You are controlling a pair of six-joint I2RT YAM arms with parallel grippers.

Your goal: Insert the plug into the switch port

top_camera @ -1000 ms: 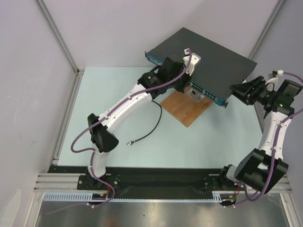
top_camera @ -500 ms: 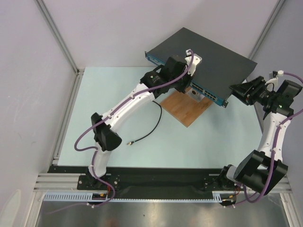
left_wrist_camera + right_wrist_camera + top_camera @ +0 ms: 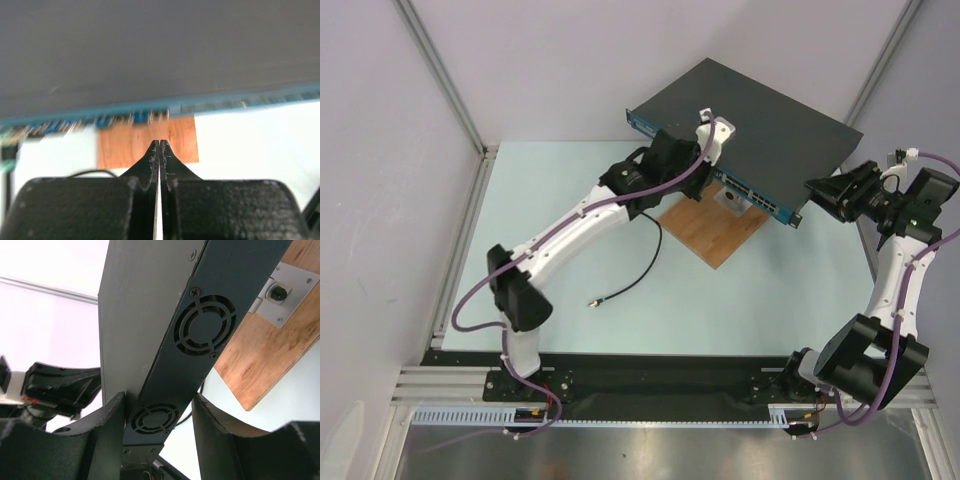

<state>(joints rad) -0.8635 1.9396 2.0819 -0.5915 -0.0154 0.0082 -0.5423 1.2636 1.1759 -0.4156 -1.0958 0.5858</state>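
Hovering over the front of the switch [image 3: 770, 115], the left gripper [image 3: 159, 144] was seen clenched shut; the switch end was clamped by the right gripper [image 3: 157, 399].

My white arms [image 3: 575, 220] had black joints [image 3: 525, 292], purple cables [image 3: 457, 300] looping from the base plate [image 3: 650, 385], and a grainy black left gripper [image 3: 159, 146].

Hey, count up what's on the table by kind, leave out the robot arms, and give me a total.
switch: 1
wooden board: 1
metal bracket on the board: 1
black cable with plug: 1
Total: 4
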